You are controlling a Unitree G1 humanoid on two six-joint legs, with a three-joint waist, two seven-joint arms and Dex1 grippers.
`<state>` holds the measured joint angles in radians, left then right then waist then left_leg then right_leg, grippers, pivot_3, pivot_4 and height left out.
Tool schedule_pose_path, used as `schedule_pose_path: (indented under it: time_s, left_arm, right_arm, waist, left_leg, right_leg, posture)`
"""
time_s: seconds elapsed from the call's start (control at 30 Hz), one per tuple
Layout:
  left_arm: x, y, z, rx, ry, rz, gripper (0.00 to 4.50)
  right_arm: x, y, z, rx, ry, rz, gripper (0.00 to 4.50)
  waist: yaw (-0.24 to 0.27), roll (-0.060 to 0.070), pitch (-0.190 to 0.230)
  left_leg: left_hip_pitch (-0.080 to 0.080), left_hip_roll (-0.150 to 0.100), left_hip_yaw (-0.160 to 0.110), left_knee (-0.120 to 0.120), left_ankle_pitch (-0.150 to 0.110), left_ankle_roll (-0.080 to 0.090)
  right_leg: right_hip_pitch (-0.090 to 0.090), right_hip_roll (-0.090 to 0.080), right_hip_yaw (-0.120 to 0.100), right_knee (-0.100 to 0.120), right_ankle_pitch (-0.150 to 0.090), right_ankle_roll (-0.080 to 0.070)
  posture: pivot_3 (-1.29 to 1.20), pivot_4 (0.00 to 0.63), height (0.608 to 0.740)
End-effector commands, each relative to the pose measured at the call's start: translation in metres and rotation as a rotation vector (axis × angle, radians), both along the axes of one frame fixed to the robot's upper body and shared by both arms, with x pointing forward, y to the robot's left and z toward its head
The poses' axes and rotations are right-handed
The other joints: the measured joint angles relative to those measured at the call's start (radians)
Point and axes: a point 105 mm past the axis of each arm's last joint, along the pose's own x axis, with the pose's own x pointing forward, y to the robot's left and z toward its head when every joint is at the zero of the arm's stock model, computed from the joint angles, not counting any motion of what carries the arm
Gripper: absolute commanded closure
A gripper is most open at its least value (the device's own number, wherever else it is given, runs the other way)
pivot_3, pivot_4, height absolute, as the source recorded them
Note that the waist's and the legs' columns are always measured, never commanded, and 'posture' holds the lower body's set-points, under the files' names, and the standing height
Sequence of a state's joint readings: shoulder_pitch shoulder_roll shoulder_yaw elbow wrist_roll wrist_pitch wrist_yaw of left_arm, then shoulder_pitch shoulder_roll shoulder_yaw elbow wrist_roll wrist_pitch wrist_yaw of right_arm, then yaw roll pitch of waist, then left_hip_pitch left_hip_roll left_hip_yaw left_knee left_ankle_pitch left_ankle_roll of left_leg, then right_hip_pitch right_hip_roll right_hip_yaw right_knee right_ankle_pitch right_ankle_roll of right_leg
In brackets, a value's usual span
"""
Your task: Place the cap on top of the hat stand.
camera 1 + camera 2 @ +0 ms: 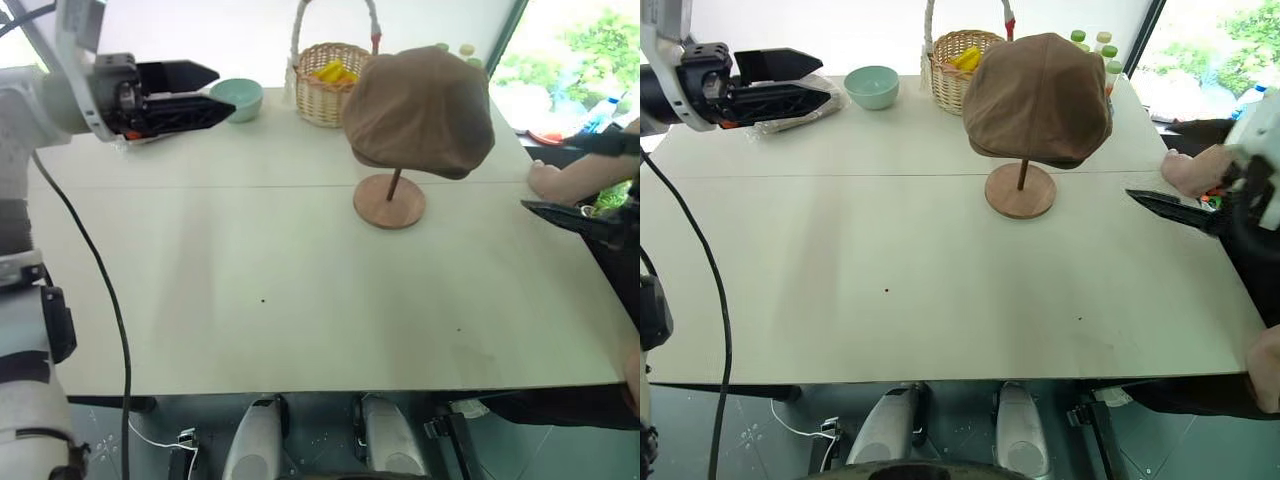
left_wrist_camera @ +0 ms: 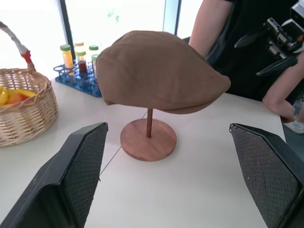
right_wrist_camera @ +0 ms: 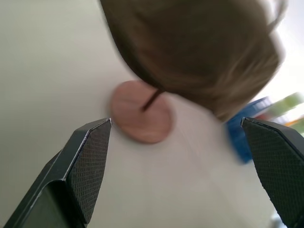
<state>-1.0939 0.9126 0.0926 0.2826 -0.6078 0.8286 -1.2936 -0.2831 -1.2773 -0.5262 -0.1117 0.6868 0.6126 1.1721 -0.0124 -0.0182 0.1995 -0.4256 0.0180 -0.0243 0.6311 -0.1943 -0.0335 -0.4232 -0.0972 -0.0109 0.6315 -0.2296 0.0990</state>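
- Cap sits on top of the stand, covering its disc (only rod + round base show), mid-table toward the far edge.
- Basket just behind-left of cap; bowl further left.
- Table bare in front.
- L gripper fingers wide apart, holding nothing, well left of cap.
- R gripper at right edge, fingers apart, empty.
- Person's hand rests near it.
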Motion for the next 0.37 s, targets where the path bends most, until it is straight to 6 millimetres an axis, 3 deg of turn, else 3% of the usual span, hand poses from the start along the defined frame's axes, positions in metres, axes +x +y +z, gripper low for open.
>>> schedule_pose_path:
  time_s: [0.03,0.2,0.37]
  left_arm:
    - [-0.01,0.005,0.011,0.019,-0.068,-0.005,0.2]
    - [-0.015,0.006,0.012,0.028,-0.08,-0.005,0.2]
    - [-0.02,0.007,0.012,0.042,-0.098,0.007,0.2]
  right_arm:
    - [-0.008,-0.003,0.03,0.161,0.084,0.052,0.04]
    - [0.004,-0.011,0.043,0.232,0.093,0.032,0.04]
    - [0.01,-0.008,0.047,0.255,0.101,0.068,0.04]
  waist:
    - [-0.002,0.0,0.0]
    - [-0.006,0.0,0.0]
    - [-0.005,0.0,0.0]
  left_leg:
    - [0.0,0.0,0.0,0.0,0.0,0.0]
    - [0.0,0.0,0.001,-0.001,0.0,0.0]
    - [-0.001,0.0,0.003,-0.002,-0.001,0.001]
  right_leg:
    - [-0.001,0.0,0.0,0.0,0.0,0.0]
    - [-0.002,0.0,0.0,0.0,0.0,0.0]
    - [-0.004,0.0,0.002,0.0,0.0,0.0]
  posture:
    - [0.0,0.15,0.74]
    - [0.0,0.15,0.74]
    - [0.0,0.15,0.74]
